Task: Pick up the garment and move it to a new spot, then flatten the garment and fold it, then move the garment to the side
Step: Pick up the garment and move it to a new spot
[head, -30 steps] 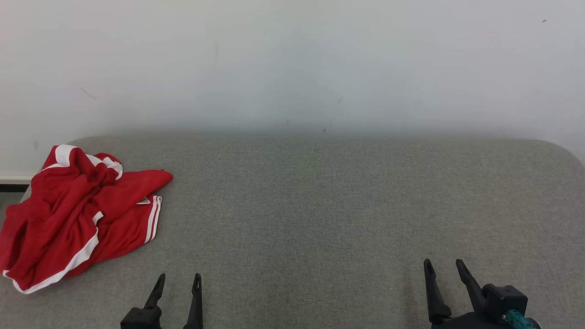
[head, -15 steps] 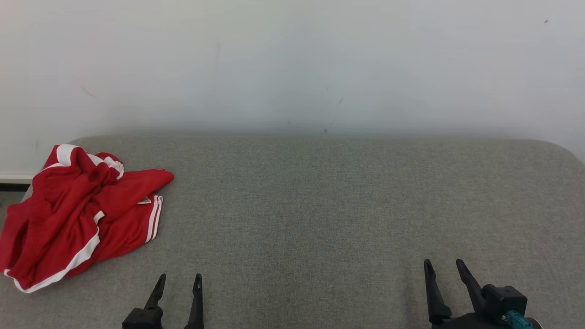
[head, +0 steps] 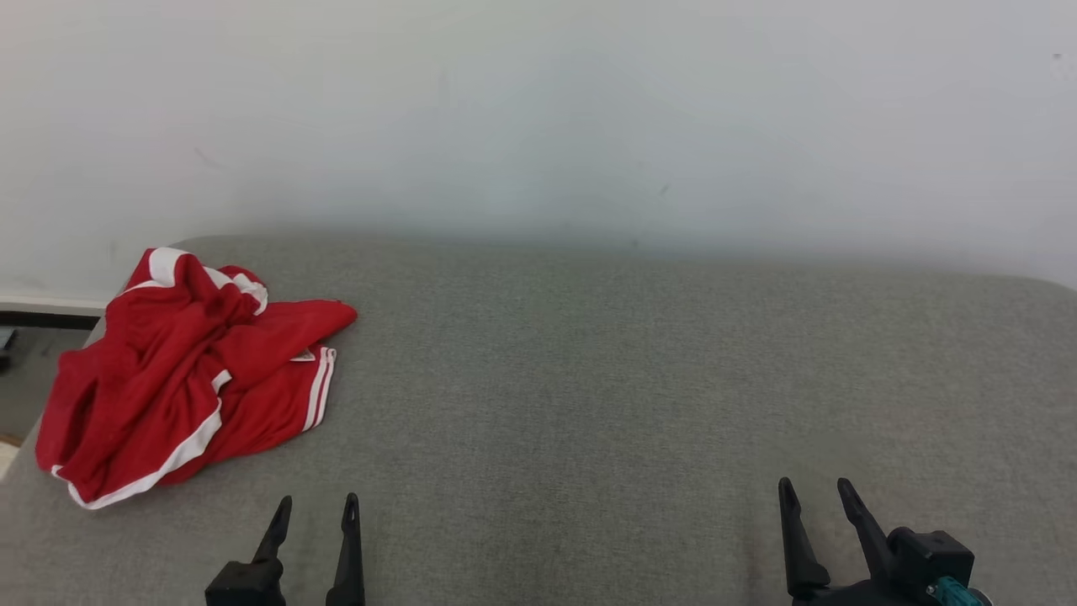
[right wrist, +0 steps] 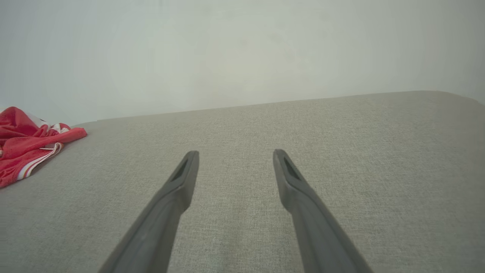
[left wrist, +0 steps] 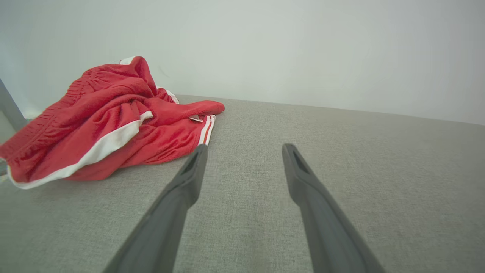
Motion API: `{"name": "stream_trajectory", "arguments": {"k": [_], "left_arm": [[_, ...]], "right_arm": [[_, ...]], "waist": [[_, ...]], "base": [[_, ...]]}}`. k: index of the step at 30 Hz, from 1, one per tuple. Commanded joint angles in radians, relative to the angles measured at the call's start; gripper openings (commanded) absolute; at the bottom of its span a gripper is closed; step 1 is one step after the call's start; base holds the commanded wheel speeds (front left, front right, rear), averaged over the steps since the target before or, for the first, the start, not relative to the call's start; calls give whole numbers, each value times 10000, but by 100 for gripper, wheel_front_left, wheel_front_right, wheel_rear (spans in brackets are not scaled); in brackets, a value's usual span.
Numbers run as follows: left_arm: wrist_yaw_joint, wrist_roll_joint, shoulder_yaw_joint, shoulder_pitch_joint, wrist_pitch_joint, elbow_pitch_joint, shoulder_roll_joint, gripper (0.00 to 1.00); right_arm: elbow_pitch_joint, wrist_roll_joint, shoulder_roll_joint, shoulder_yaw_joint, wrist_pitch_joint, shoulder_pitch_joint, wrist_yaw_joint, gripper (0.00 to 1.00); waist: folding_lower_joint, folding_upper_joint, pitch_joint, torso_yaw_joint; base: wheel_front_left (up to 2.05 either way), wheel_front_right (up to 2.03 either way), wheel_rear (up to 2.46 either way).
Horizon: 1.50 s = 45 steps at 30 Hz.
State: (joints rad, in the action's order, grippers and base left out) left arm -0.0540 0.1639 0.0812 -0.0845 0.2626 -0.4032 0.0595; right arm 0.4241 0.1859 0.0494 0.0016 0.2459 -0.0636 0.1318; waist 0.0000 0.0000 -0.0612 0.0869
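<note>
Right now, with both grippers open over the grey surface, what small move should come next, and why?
Probably reach the left gripper forward and to its left, toward the red garment. It lies crumpled at the left end of the grey surface, untouched, and that gripper is open, empty and the nearer one. The right gripper, also open, sits far across.

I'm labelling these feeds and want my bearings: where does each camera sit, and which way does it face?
Head view: on the head, facing forward and down over the grey cushion to the white wall; left pincer and right pincer, both open, at the bottom edge.
Left wrist view: on the left wrist, looking along its two fingers toward the red shorts.
Right wrist view: on the right wrist, along its fingers toward the wall.
Shared: all three show the shorts.
</note>
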Motion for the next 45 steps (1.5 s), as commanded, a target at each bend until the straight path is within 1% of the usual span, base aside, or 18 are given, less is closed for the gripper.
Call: {"name": "stream_trajectory", "arguments": {"k": [1, 8, 17, 19, 20, 21, 24, 30, 41, 43, 45], "left_arm": [[-34, 67, -79, 8, 46, 112, -17, 100], [59, 125, -292, 255, 40, 459, 231, 100], [179, 241, -422, 448, -447, 1132, 578, 100], [214, 315, -446, 532, -532, 1215, 599, 100], [214, 315, -446, 532, -532, 1215, 599, 100], [260, 384, -530, 608, -586, 1333, 641, 100], [290, 487, -627, 701, -600, 1390, 690, 100], [534, 665, -962, 1031, -441, 1712, 761, 100], [757, 809, -1062, 944, -246, 1858, 680, 100], [726, 913, -1051, 827, -276, 1753, 639, 100], [569, 1058, -985, 677, -271, 1657, 606, 100]], "right_arm": [[-114, 127, 14, 49, 26, 22, -21, 100], [-336, 375, 14, 282, 11, 119, -21, 100], [-530, 515, 13, 393, -132, 137, -21, 100], [-538, 577, 17, 425, -118, 123, -21, 100], [-538, 577, 17, 425, -118, 123, -21, 100], [-529, 631, 14, 504, -127, 112, -21, 100], [-499, 703, 14, 578, -109, 80, -21, 100], [-436, 612, 14, 874, -148, -274, -21, 100], [-310, 584, 16, 1035, -170, -579, -21, 100], [-294, 565, 16, 1039, -159, -574, -21, 100], [-326, 561, 16, 1022, -158, -581, -21, 100]], "waist": [[0, 0, -38, 459], [0, 0, -125, 1564], [0, 0, -178, 3107], [0, 0, -179, 3401], [0, 0, -179, 3401], [0, 0, -182, 3645], [0, 0, -171, 3848], [0, 0, 58, 4033], [0, 0, 235, 4154], [0, 0, 273, 4177], [0, 0, 323, 4209]], "base": [[0, 0, 0], [0, 0, 0], [0, 0, 0], [0, 0, 0], [0, 0, 0], [0, 0, 0], [0, 0, 0], [0, 0, 0], [0, 0, 0], [0, 0, 0], [0, 0, 0]]}}
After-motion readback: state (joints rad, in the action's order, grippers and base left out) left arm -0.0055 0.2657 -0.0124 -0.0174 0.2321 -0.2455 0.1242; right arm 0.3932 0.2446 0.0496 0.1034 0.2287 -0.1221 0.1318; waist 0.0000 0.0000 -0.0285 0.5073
